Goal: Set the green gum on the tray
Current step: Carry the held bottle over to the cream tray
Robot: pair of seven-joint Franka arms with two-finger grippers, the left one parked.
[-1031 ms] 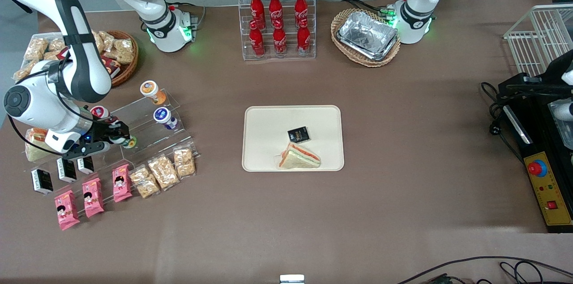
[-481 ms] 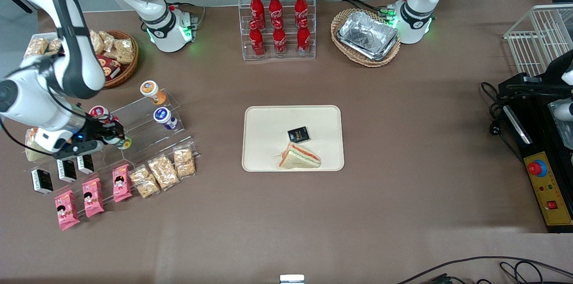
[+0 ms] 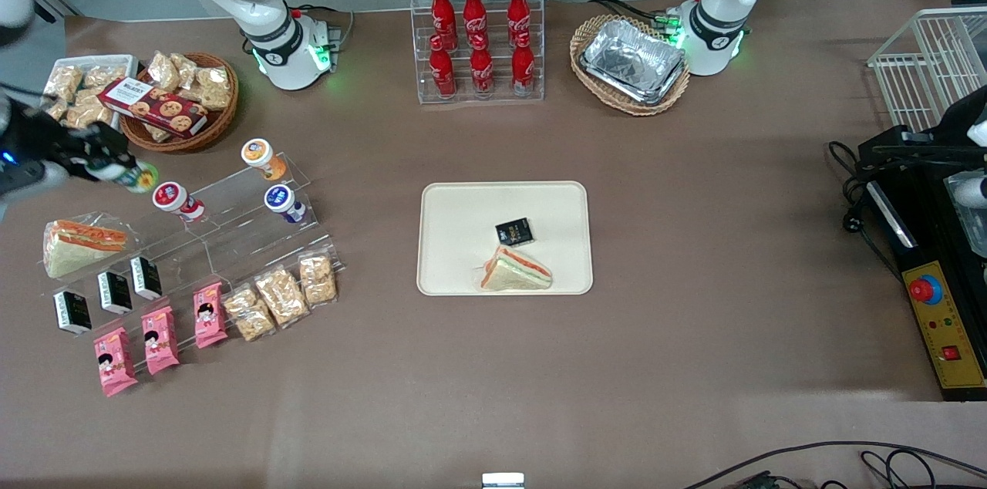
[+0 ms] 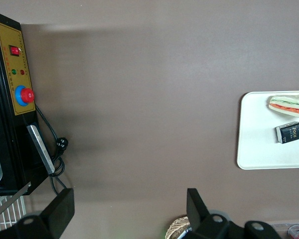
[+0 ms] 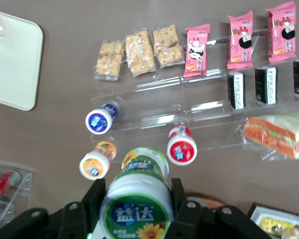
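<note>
Gripper clamped on the green gum, which sits between the black fingers. Since half a second ago it has risen off the clear acrylic stepped rack and swung out toward the working arm's end of the table, so the pick looks done and the carry remains. Gum: smooth plastic canister, round white-and-green lid. Tray: matte cream, rounded corners, low rim, well apart, holding a wrapped sandwich and a small black packet.

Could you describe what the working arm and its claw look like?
The arm has glossy white rounded shells and a green light ring at its base. The claw is black, with a small blue light on its body; its two fingers are matte black.
</note>
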